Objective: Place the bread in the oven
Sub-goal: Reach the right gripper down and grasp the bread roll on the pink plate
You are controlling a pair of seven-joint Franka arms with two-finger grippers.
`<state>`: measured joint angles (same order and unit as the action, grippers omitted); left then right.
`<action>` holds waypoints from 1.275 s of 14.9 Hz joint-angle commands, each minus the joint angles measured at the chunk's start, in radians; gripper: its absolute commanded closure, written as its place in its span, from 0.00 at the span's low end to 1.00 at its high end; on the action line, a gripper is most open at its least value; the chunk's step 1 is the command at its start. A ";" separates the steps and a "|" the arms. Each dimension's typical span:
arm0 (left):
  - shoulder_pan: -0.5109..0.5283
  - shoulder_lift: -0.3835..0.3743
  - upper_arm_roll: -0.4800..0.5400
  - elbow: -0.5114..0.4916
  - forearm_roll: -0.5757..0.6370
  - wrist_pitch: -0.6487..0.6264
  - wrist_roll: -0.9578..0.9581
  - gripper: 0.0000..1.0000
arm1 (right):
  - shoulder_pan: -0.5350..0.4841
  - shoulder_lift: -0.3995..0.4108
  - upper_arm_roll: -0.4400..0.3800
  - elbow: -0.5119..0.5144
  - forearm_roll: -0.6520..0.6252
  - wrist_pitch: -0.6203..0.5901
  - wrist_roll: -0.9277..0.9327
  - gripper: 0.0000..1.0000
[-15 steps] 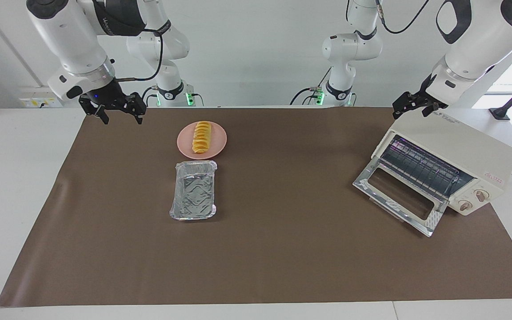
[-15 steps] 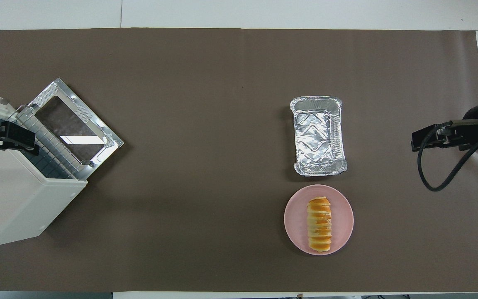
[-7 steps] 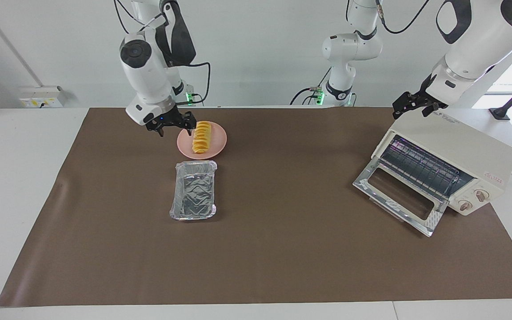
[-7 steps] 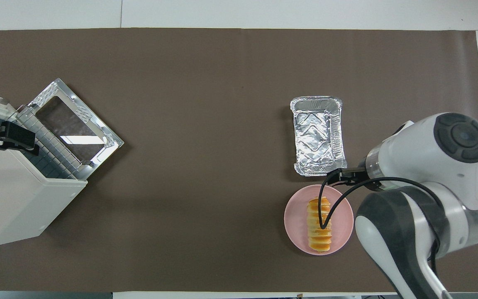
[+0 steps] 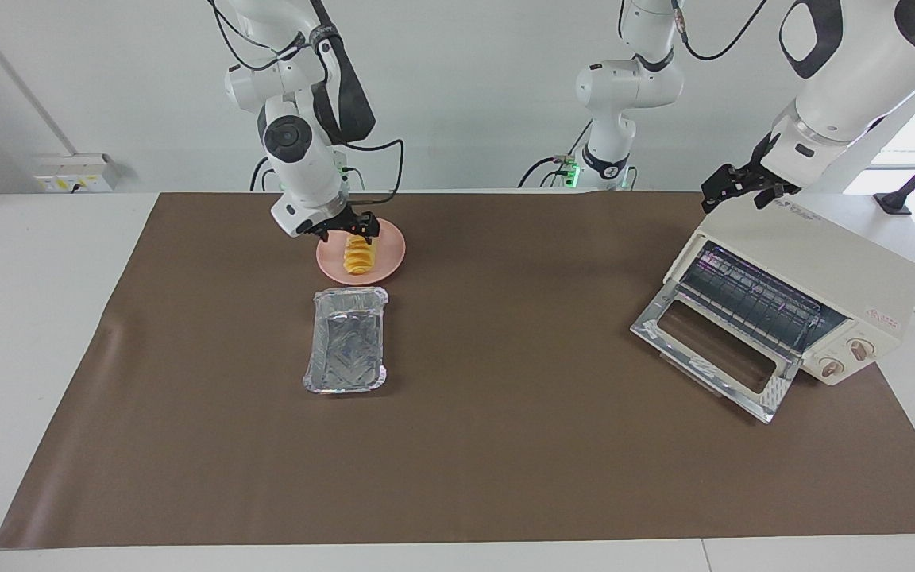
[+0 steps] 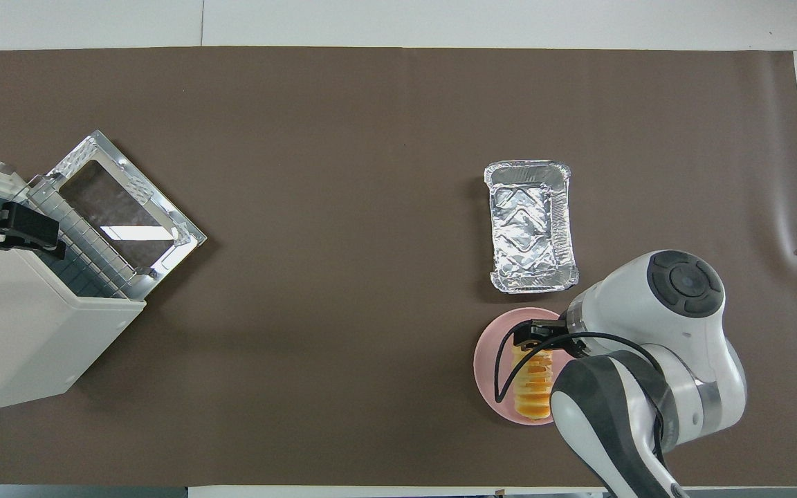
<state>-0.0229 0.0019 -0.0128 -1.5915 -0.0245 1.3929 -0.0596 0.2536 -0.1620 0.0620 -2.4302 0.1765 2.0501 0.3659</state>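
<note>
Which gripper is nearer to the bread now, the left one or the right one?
The right. The right gripper is directly over the bread on the pink plate, fingers open. The left gripper waits over the oven, at the left arm's end of the table.

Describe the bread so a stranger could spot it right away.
Find the brown mat and the silver foil tray lying on it. Beside the tray, nearer to the robots, is a round pink plate, and the bread lies on it. It is the only yellow-orange thing there, a small ridged loaf.
</note>
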 commanded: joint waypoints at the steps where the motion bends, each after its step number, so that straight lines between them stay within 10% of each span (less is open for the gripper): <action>1: 0.009 -0.026 -0.009 -0.028 0.015 0.018 0.001 0.00 | -0.005 -0.031 0.002 -0.088 0.044 0.087 0.047 0.05; 7: 0.009 -0.026 -0.009 -0.028 0.014 0.018 0.001 0.00 | 0.059 -0.017 0.004 -0.141 0.078 0.153 0.080 0.15; 13: 0.009 -0.026 -0.009 -0.028 0.014 0.018 0.001 0.00 | 0.067 -0.022 0.004 -0.151 0.078 0.159 0.067 1.00; 19: 0.009 -0.026 -0.009 -0.028 0.014 0.018 0.001 0.00 | 0.053 -0.030 0.001 -0.101 0.078 0.122 0.057 1.00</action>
<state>-0.0229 0.0019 -0.0128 -1.5915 -0.0245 1.3929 -0.0596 0.3166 -0.1663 0.0653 -2.5486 0.2330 2.1888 0.4409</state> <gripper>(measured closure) 0.000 0.872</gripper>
